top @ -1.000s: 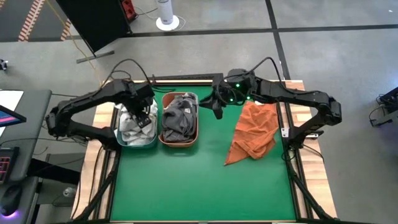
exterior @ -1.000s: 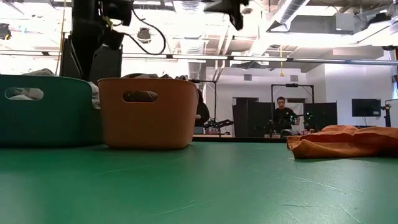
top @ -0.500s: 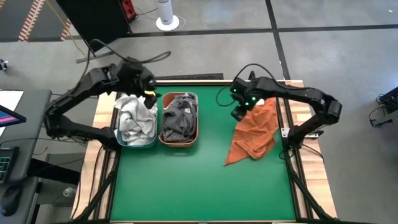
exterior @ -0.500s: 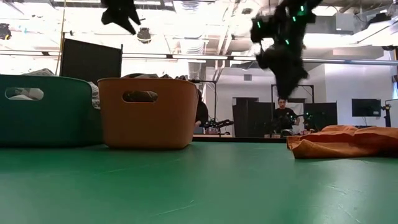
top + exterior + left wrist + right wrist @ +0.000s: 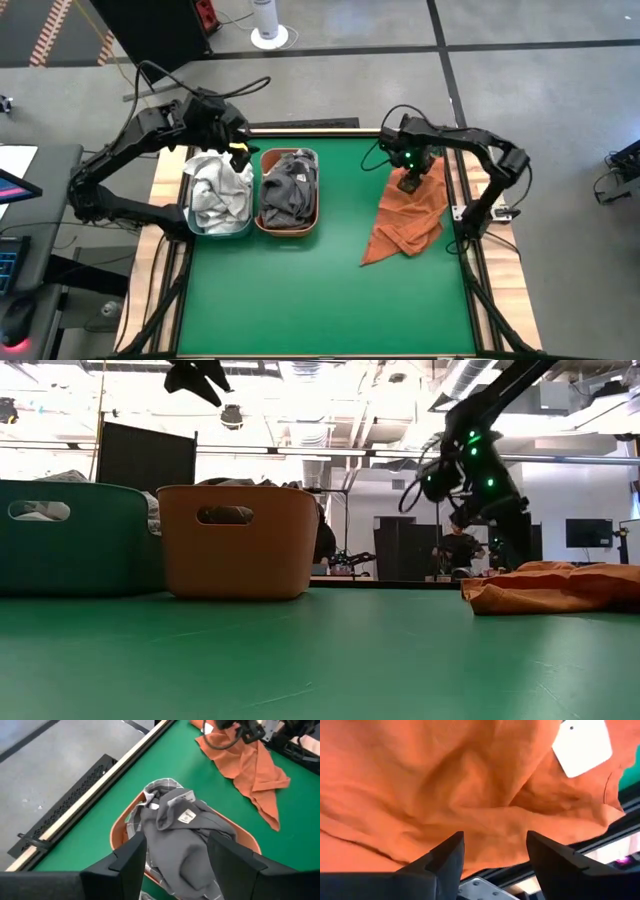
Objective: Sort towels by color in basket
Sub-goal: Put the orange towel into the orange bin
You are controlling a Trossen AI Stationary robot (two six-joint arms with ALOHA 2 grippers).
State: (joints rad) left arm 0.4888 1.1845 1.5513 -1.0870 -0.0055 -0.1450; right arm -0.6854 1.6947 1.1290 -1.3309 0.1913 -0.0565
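Green matting covers the table (image 5: 320,290), which stands on a grey concrete floor; the low view looks past it into a bright workshop where a person (image 5: 461,548) stands far off. Left arm: raised and bent over the table's far left corner, its gripper (image 5: 238,140) high above the teal basket (image 5: 243,229), fingers (image 5: 127,865) apart and empty. Right arm: folded sharply down at the far right, its gripper (image 5: 411,181) low over the far end of the orange towel (image 5: 408,220), fingers (image 5: 445,857) apart with crumpled cloth showing between them; whether they touch the cloth cannot be told. Orange towel: spread in loose folds along the right side, a white label (image 5: 581,746) at one edge. Teal basket: holds white towels (image 5: 218,190). Orange basket (image 5: 258,222), just right of the teal one: holds dark grey towels (image 5: 290,185), heaped and creased.
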